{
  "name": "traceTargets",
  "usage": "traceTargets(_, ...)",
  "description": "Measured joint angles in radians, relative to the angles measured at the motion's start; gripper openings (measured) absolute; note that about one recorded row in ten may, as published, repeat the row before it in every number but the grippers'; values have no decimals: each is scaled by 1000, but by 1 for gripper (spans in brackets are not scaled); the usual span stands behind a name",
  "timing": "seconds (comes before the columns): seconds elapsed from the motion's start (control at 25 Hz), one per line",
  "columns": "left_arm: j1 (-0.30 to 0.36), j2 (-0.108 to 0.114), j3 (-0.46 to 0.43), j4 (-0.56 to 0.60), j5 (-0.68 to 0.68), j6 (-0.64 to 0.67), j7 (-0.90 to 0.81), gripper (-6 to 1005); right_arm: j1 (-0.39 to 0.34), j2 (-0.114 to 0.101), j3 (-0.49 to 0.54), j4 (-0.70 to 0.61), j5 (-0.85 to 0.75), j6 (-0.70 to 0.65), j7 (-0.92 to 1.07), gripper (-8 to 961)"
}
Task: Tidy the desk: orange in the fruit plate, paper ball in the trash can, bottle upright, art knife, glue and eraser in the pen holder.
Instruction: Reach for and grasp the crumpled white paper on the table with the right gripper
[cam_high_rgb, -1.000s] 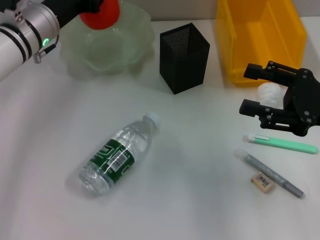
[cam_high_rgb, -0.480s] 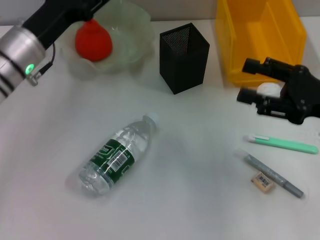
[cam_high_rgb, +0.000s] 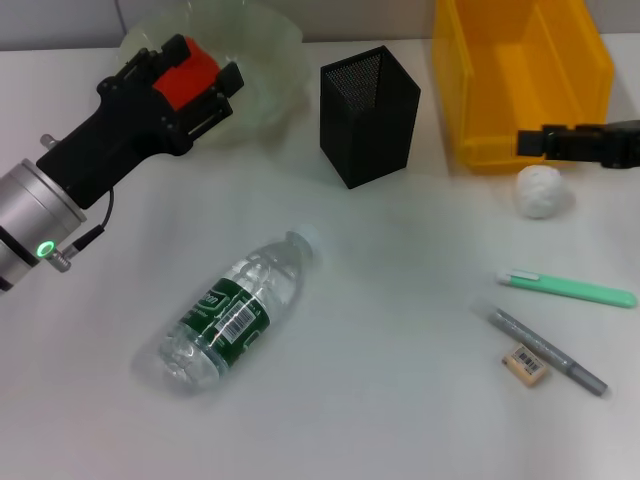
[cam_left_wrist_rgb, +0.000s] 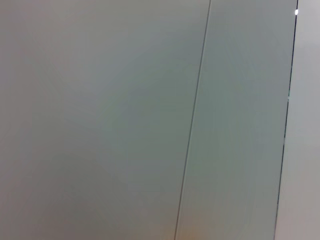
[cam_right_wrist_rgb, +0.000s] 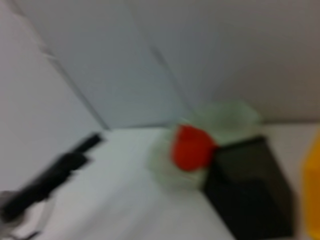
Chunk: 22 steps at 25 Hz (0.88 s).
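The orange (cam_high_rgb: 185, 80) lies in the fruit plate (cam_high_rgb: 270, 40) at the back left; the right wrist view shows it (cam_right_wrist_rgb: 191, 147) there too, apart from my left arm. My left gripper (cam_high_rgb: 205, 62) is open, its fingers either side of the orange in the head view. The paper ball (cam_high_rgb: 541, 190) lies on the desk in front of the trash can (cam_high_rgb: 520, 70). My right gripper (cam_high_rgb: 530, 143) hangs above and right of the ball, not holding it. The bottle (cam_high_rgb: 235, 310) lies on its side. The pen holder (cam_high_rgb: 368, 115) stands at the back.
A green art knife (cam_high_rgb: 570, 288), a grey glue pen (cam_high_rgb: 545, 350) and the eraser (cam_high_rgb: 526, 364) lie at the front right of the desk (cam_high_rgb: 400, 300). The left wrist view shows only a grey wall.
The orange was held above the plate, then set down in it; my left gripper drew back toward me. My right gripper moved from around the paper ball toward the back and to the right.
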<state>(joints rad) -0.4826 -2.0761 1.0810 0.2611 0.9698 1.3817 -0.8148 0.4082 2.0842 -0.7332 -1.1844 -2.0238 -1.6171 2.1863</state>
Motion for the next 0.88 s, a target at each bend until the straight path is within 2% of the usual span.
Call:
traceTargets(0.04,0,0,5,-1,0,0,0,801,15,0,-9,-68,-110,16,135,723)
traceTargets(0.12,0,0,6,-1,0,-1,0,801,22,0,-15,-98,-158,25,192,699)
traceTargets(0.16,-1,0,8,-1,0,-5,0,801,38,1,-46,-154,-293,54,310,687)
traceTargets(0.2,-1,0,8,-1,0,-5,0,801,38,1,-46,-154,-293,54,310,675)
traceTargets(0.24,-2,0,9,-1,0,-7,0,801,55,1,-88,-172,-392,74,374,663)
traceTargets(0.36,-6,0,9,-2,0,-16,0,800,74,1,-144,-167,-484,116,413,622)
traceTargets(0.44,-8,0,9,-3,0,-19,0,800,84,1,-172,-154,-507,139,427,594)
traceTargets(0.72,-9,-1,10,-5,-1,-32,0,799,138,-1,-190,-98,-565,193,455,657)
traceTargets(0.76,-10,-1,10,-5,-2,-35,0,799,167,-1,-201,-67,-618,207,473,786)
traceTargets(0.88,-15,-1,10,-5,-5,-41,0,799,191,1,-229,-36,-665,229,495,786)
